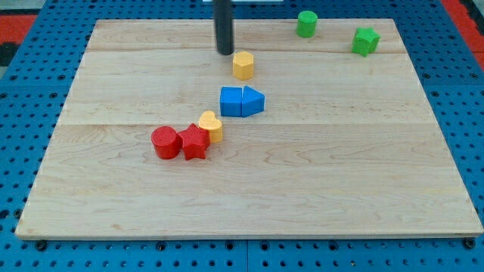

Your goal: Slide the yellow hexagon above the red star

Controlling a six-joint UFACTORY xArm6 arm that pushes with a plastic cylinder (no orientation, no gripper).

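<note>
The yellow hexagon point(243, 66) stands on the wooden board near the view's top centre. The red star point(195, 141) lies lower and to the left, touching a red cylinder point(165, 142) on its left and a yellow heart-like block point(212, 125) on its upper right. My tip point(225, 52) is just up and left of the yellow hexagon, close to it; I cannot tell whether it touches.
A blue cube point(231, 101) and a blue pentagon-like block point(253, 101) sit side by side between the hexagon and the star. A green cylinder point(306, 23) and a green star-like block point(365, 41) stand at the view's top right. The board point(340, 189) lies on blue pegboard.
</note>
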